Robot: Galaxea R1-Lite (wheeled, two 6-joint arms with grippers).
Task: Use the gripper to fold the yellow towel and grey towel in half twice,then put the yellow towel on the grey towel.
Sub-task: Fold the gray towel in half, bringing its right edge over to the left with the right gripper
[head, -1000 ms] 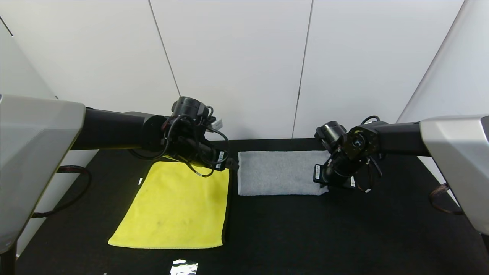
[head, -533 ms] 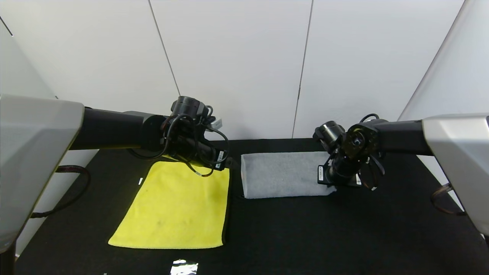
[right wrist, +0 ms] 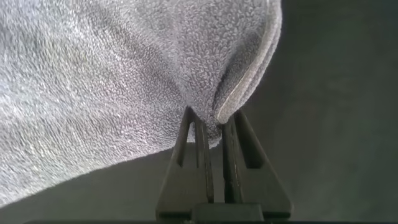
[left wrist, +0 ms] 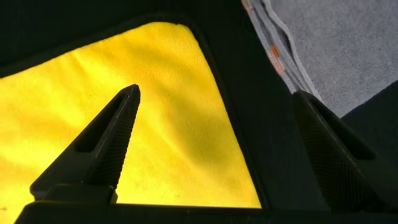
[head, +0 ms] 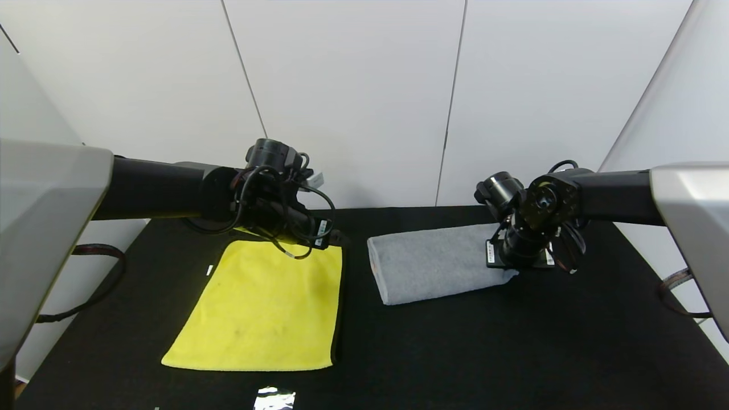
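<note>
The yellow towel (head: 267, 307) lies flat on the black table at the left. It also covers the left part of the left wrist view (left wrist: 137, 143). My left gripper (head: 336, 238) hangs open over the towel's far right corner, its fingers (left wrist: 102, 146) spread wide and empty. The grey towel (head: 433, 263) lies folded to the right, slanted, its right end raised. Its folded edge with orange marks shows in the left wrist view (left wrist: 280, 56). My right gripper (head: 515, 263) is shut on the grey towel's right corner (right wrist: 224, 118) and holds it above the table.
The black table (head: 484, 353) stretches in front of both towels. White wall panels stand close behind the table. A small shiny scrap (head: 274, 397) lies at the front edge.
My right gripper has lifted and pulled the grey towel's right end up and to the right, so the towel has slid rightward and now slants. My left arm has risen slightly.
</note>
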